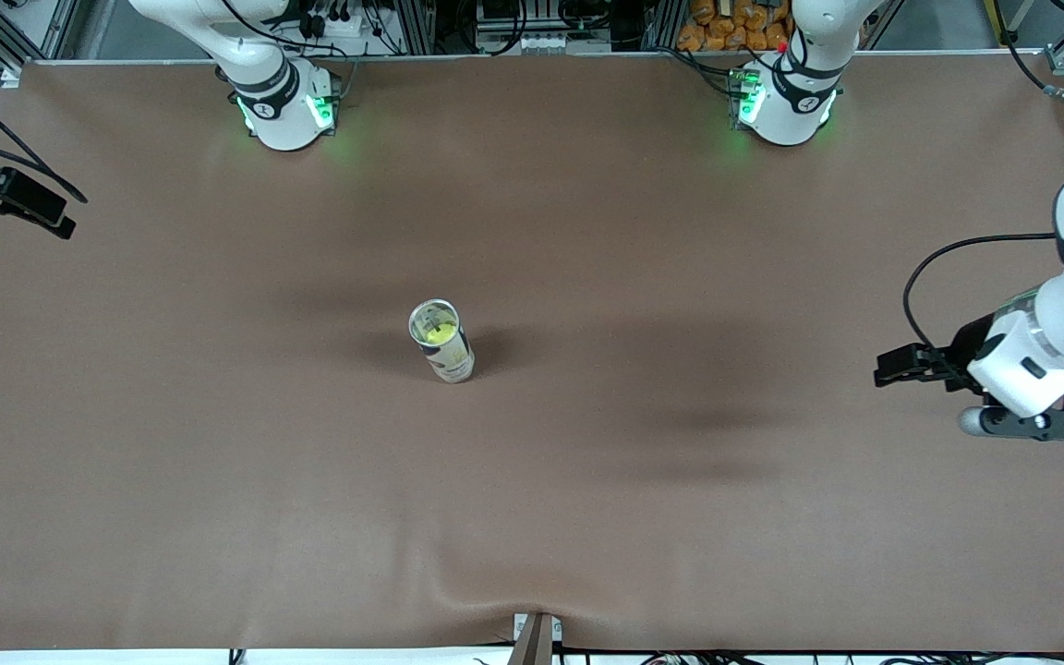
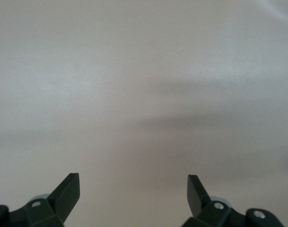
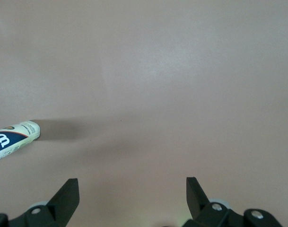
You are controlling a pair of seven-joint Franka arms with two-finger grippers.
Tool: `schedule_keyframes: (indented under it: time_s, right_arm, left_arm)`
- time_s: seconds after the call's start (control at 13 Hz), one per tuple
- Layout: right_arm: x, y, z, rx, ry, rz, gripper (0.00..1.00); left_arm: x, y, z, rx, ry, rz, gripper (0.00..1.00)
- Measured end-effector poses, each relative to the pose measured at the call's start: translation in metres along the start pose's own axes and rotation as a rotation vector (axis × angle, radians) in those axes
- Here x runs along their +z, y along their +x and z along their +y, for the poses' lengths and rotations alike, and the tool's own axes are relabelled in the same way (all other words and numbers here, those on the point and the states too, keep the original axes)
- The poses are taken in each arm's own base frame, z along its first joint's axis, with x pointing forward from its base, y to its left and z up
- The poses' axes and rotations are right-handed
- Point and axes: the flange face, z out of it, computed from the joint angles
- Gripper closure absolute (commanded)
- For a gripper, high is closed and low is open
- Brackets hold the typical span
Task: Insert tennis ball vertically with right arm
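Note:
A clear tube (image 1: 443, 344) with a white label stands upright near the middle of the brown table, and a yellow tennis ball (image 1: 438, 333) shows inside it through the open top. My right gripper (image 1: 52, 212) hangs over the table's edge at the right arm's end, well away from the tube. Its jaws are open and empty (image 3: 132, 194), and the right wrist view catches the tube (image 3: 16, 136) at its edge. My left gripper (image 1: 885, 369) moves over the left arm's end of the table, open with nothing between its fingers (image 2: 133, 191).
The brown mat (image 1: 587, 480) covers the whole table and has a wrinkle at its near edge. Both arm bases (image 1: 284, 109) (image 1: 786, 102) stand along the edge farthest from the front camera.

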Motion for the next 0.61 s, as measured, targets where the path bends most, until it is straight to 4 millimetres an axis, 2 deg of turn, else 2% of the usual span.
schedule_keyframes:
  time_s: [0.46,0.61]
  right_arm:
    - [0.0,0.001,0.004,-0.002,0.016,-0.003,0.0]
    - [0.0,0.001,0.004,-0.068,0.016,-0.004,0.0]
  left_arm:
    - [-0.031,-0.008,-0.046,-0.028,0.042,0.044,0.0]
    - [-0.044,-0.011,-0.046,-0.017,0.06,0.062,0.0]
